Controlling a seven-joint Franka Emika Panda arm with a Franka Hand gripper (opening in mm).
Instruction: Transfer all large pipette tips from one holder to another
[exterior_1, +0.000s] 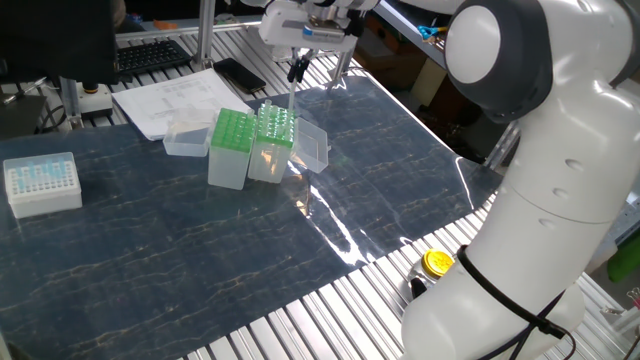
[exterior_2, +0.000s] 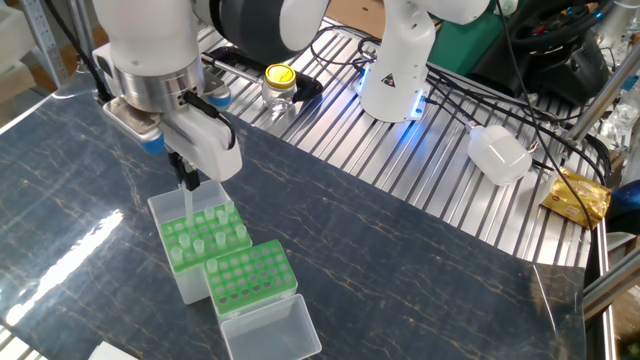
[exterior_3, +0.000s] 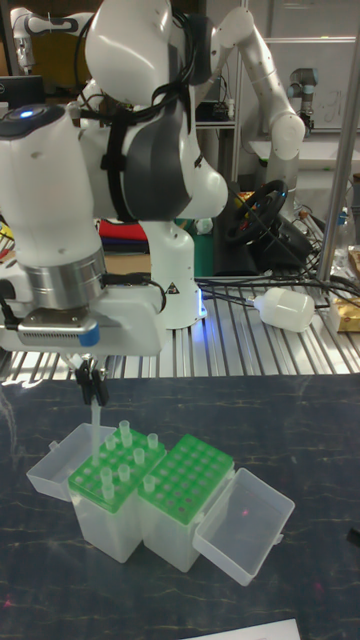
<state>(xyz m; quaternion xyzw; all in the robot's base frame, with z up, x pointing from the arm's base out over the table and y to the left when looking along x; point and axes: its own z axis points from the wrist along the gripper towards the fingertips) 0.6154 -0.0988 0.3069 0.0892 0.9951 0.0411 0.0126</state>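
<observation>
Two green racks stand side by side on the dark mat. The one nearer the arm (exterior_2: 203, 236) (exterior_3: 112, 470) (exterior_1: 273, 128) holds several large pipette tips (exterior_2: 221, 215) standing upright. The other rack (exterior_2: 250, 276) (exterior_3: 186, 472) (exterior_1: 232, 133) holds one tip at its corner; its other holes are empty. My gripper (exterior_2: 188, 181) (exterior_3: 92, 386) (exterior_1: 297, 68) hangs over the far corner of the filled rack, shut on one clear tip (exterior_2: 190, 205) (exterior_3: 97, 425) (exterior_1: 291, 95). The tip points straight down, its lower end at the rack's top.
Clear hinged lids (exterior_2: 270, 336) (exterior_1: 312, 148) lie open beside the racks. A white box of pale-blue tips (exterior_1: 42, 182) sits at the mat's far left, with papers (exterior_1: 170, 100) behind. A yellow-capped jar (exterior_2: 278, 88), the robot base (exterior_2: 395, 70) and a white bottle (exterior_2: 498, 155) stand on the metal slats.
</observation>
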